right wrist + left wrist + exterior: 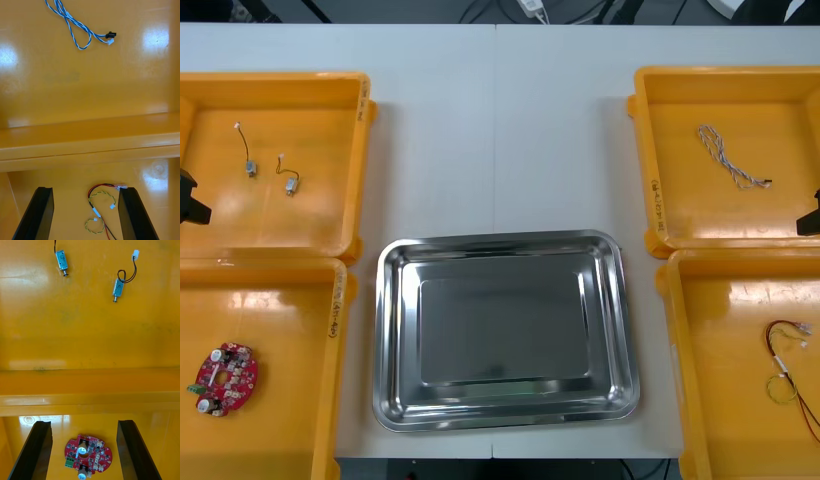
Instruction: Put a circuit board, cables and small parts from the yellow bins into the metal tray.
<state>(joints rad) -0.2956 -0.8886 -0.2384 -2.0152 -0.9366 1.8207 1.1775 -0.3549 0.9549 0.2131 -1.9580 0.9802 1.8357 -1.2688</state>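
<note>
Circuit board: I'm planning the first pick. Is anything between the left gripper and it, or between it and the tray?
The walls between the two left bins lie between the open left gripper and the red circuit board. Toward the metal tray, only the yellow bin's side wall stands in the path; the tray is bare.

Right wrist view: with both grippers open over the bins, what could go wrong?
1. The red and yellow cable lies in thin loops on the bin floor, near one finger of the open right gripper; a grasp may catch only one strand and slip.
2. The circuit board lies flat in the near left bin; a grasp might scrape the components or miss the edge.
</note>
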